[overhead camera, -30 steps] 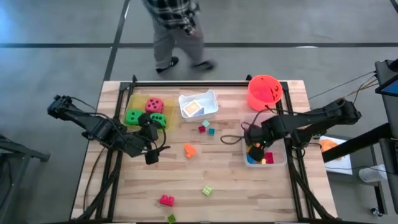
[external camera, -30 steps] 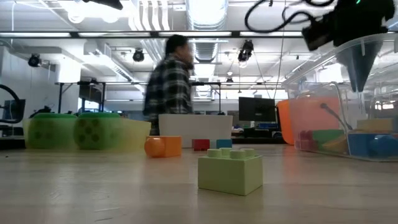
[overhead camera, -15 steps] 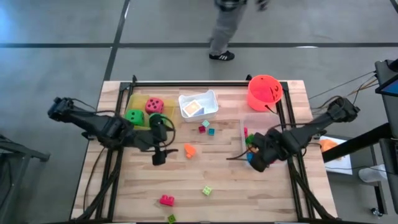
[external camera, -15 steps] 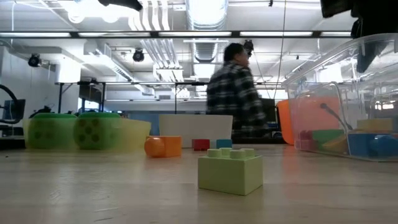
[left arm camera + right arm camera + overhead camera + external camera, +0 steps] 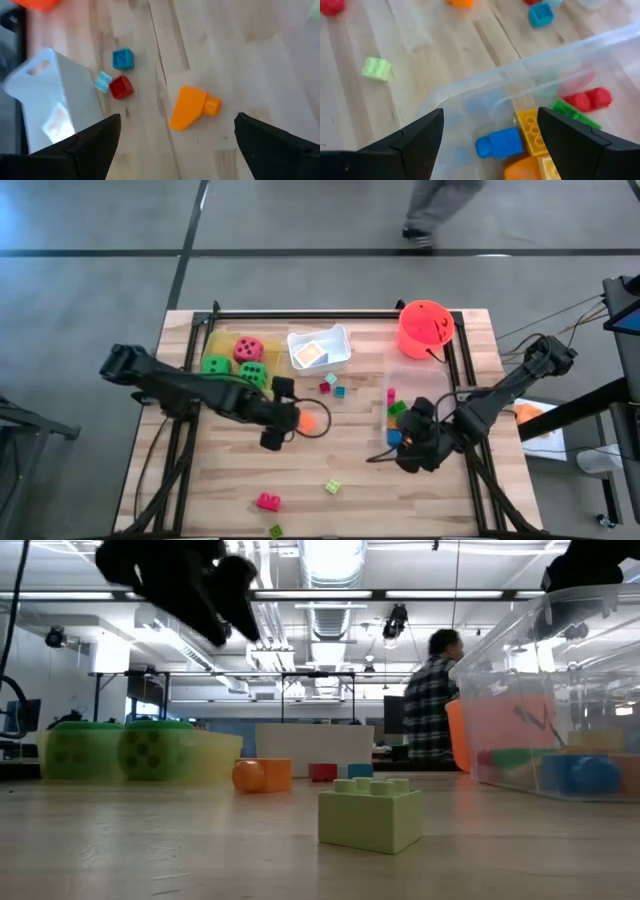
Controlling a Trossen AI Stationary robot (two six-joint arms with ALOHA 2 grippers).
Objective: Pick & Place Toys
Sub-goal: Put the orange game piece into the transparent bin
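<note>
The worktop [image 5: 200,480] is showing pale wooden planks with a visible grain, framed by dark rails. An orange brick [image 5: 192,106], wedge-shaped with a round stud at one end, is lying flat on the wood near the middle. Just beyond it a small blue brick [image 5: 122,58], a red brick [image 5: 120,87] and a pale teal piece are sitting close together, beside the white tray [image 5: 320,348], which is holding a flat square card [image 5: 311,355]. The yellow tray [image 5: 222,350] at far left is holding two green dice [image 5: 215,366] and a pink-red die [image 5: 248,347], all dotted. A light green studded brick [image 5: 370,814] is resting alone toward the near edge, with a pink brick [image 5: 268,502] left of it.

The left tool [image 5: 177,132] is hovering over the orange brick, its fingers spread wide on either side, touching nothing. The right tool [image 5: 490,130] is hanging above the near-left corner of the clear tray [image 5: 470,87], fingers spread and empty. Inside that glossy tray blue, yellow, green and red bricks are lying.

Bare wood is lying open between the two arms and toward the near edge. The round orange-red bucket [image 5: 425,328] is standing at the far right.
</note>
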